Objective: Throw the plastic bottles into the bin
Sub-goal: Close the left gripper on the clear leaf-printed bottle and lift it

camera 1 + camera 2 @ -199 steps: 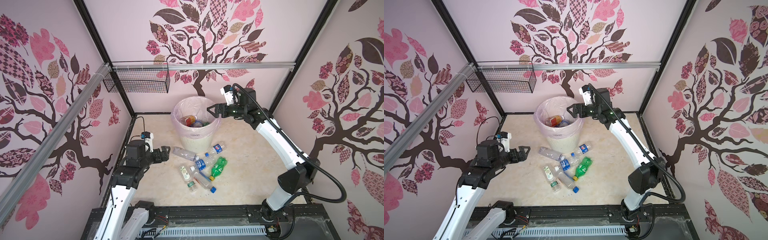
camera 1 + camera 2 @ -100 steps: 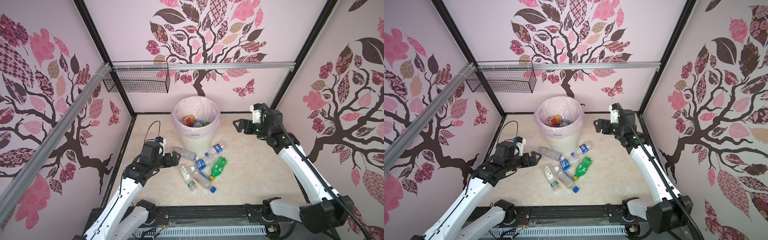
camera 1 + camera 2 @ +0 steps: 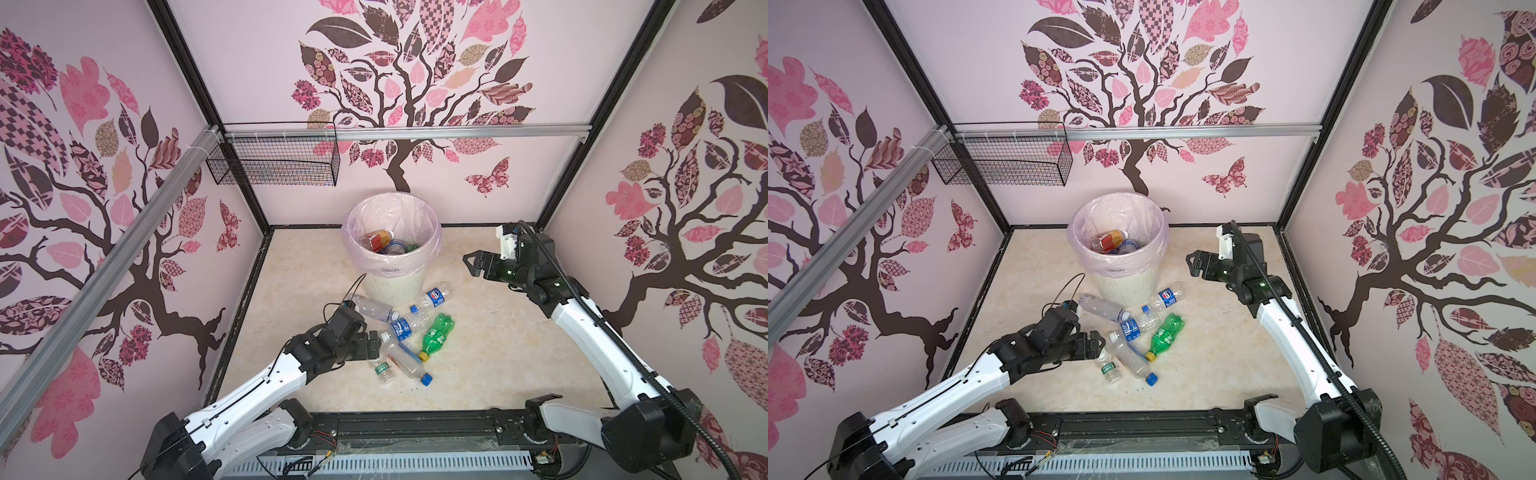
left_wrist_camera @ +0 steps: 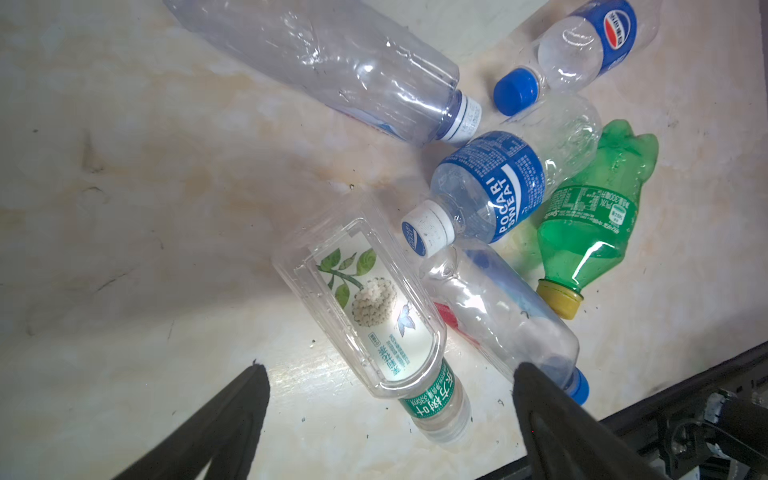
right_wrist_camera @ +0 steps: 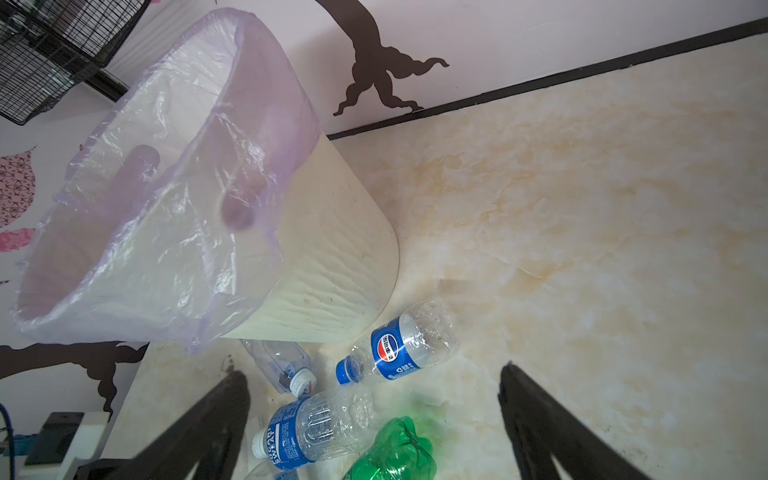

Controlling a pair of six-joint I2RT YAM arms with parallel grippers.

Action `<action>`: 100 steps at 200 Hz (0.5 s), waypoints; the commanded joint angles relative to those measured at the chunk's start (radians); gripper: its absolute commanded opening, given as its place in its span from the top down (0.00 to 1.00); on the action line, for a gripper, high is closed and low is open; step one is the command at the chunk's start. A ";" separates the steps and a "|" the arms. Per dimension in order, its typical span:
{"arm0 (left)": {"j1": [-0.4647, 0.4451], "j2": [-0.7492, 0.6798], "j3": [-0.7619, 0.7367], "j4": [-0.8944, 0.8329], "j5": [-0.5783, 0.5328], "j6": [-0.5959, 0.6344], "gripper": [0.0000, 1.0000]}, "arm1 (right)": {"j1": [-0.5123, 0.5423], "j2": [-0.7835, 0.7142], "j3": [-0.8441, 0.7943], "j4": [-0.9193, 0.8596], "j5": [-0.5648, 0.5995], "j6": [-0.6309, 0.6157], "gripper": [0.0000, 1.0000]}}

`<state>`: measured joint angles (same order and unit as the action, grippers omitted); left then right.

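The cream ribbed bin (image 3: pixel 390 284) with a pink liner stands at the back centre and holds a red-labelled bottle (image 3: pixel 376 240) and others. Several plastic bottles lie piled in front of it: a green one (image 3: pixel 434 336), a Pepsi one (image 3: pixel 434 294), a Pocari Sweat one (image 4: pixel 490 187) and a square clear one with a green label (image 4: pixel 365 307). My left gripper (image 3: pixel 376 347) is open, low at the pile's left edge, its jaws either side of the square bottle's neck end without touching. My right gripper (image 3: pixel 471 265) hangs open and empty to the right of the bin.
A black wire basket (image 3: pixel 272 164) hangs on the back wall at the left, under an aluminium rail. Pink walls enclose the marble-look floor on three sides. A black frame rail (image 3: pixel 415 424) runs along the front edge. A thin cable loops above my left wrist.
My left arm has reached forward and down to the pile's left edge. My right arm has swung from over the bin to its right side and lowered, empty.
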<state>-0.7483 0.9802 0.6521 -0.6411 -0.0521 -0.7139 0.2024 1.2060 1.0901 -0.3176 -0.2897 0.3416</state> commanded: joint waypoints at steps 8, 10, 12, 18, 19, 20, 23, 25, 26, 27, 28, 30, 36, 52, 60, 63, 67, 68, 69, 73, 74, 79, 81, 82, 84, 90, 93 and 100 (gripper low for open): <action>-0.034 0.063 -0.040 0.105 -0.049 -0.091 0.05 | 0.003 -0.024 -0.005 0.031 -0.020 0.019 0.05; -0.035 0.068 -0.041 0.107 -0.050 -0.094 0.06 | 0.004 -0.024 -0.007 0.032 -0.020 0.020 0.05; -0.036 0.073 -0.041 0.110 -0.049 -0.095 0.06 | 0.003 -0.025 -0.008 0.032 -0.020 0.021 0.05; -0.037 0.087 -0.045 0.119 -0.052 -0.098 0.07 | 0.003 -0.026 -0.010 0.032 -0.022 0.022 0.05; -0.036 0.089 -0.046 0.119 -0.052 -0.099 0.07 | 0.003 -0.026 -0.010 0.032 -0.022 0.022 0.05; -0.036 0.090 -0.048 0.122 -0.054 -0.099 0.07 | 0.003 -0.026 -0.010 0.032 -0.022 0.022 0.05; -0.035 0.095 -0.051 0.127 -0.056 -0.100 0.07 | 0.003 -0.025 -0.010 0.033 -0.022 0.022 0.05; -0.036 0.098 -0.054 0.131 -0.057 -0.102 0.08 | 0.003 -0.027 -0.012 0.034 -0.022 0.022 0.05; -0.036 0.099 -0.055 0.134 -0.058 -0.103 0.08 | 0.003 -0.027 -0.013 0.034 -0.022 0.022 0.05; -0.036 0.101 -0.057 0.136 -0.058 -0.103 0.08 | 0.003 -0.027 -0.013 0.034 -0.022 0.022 0.05; -0.036 0.103 -0.058 0.138 -0.060 -0.103 0.08 | 0.003 -0.027 -0.013 0.034 -0.022 0.022 0.05; -0.036 0.106 -0.060 0.143 -0.060 -0.103 0.08 | 0.004 -0.028 -0.013 0.034 -0.021 0.022 0.05; -0.036 0.115 -0.069 0.160 -0.064 -0.105 0.08 | 0.005 -0.030 -0.015 0.033 -0.019 0.022 0.05; -0.036 0.142 -0.082 0.204 -0.067 -0.106 0.09 | 0.004 -0.032 -0.020 0.033 -0.018 0.020 0.05; -0.036 0.163 -0.082 0.218 -0.064 -0.108 0.09 | 0.004 -0.034 -0.022 0.035 -0.017 0.020 0.05; -0.037 0.172 -0.081 0.225 -0.062 -0.109 0.09 | 0.003 -0.033 -0.023 0.037 -0.016 0.022 0.05; -0.036 0.183 -0.078 0.233 -0.058 -0.111 0.09 | 0.004 -0.033 -0.026 0.038 -0.016 0.022 0.05; -0.036 0.186 -0.076 0.234 -0.057 -0.111 0.09 | 0.004 -0.033 -0.026 0.038 -0.016 0.022 0.05; -0.036 0.189 -0.076 0.236 -0.056 -0.111 0.10 | 0.004 -0.033 -0.026 0.037 -0.016 0.023 0.05; -0.036 0.201 -0.074 0.240 -0.050 -0.114 0.10 | 0.003 -0.034 -0.029 0.039 -0.016 0.023 0.05; -0.036 0.204 -0.072 0.243 -0.049 -0.114 0.11 | 0.004 -0.033 -0.030 0.040 -0.016 0.023 0.05; -0.036 0.218 -0.067 0.250 -0.043 -0.116 0.12 | 0.004 -0.032 -0.031 0.040 -0.016 0.023 0.05; -0.036 0.224 -0.066 0.252 -0.041 -0.117 0.12 | 0.003 -0.032 -0.031 0.039 -0.016 0.023 0.05; -0.037 0.226 -0.065 0.253 -0.041 -0.116 0.12 | 0.003 -0.033 -0.031 0.038 -0.016 0.023 0.05; -0.036 0.231 -0.064 0.255 -0.041 -0.118 0.13 | 0.004 -0.033 -0.032 0.038 -0.016 0.024 0.05; -0.036 0.245 -0.059 0.256 -0.041 -0.120 0.14 | 0.004 -0.034 -0.034 0.038 -0.016 0.024 0.05; -0.036 0.249 -0.059 0.256 -0.043 -0.121 0.15 | 0.004 -0.033 -0.034 0.037 -0.016 0.024 0.05; -0.037 0.261 -0.057 0.255 -0.048 -0.121 0.16 | 0.003 -0.036 -0.037 0.035 -0.013 0.023 0.05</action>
<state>-0.7799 1.2057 0.5961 -0.4290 -0.0940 -0.8230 0.2024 1.2053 1.0660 -0.2890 -0.3004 0.3607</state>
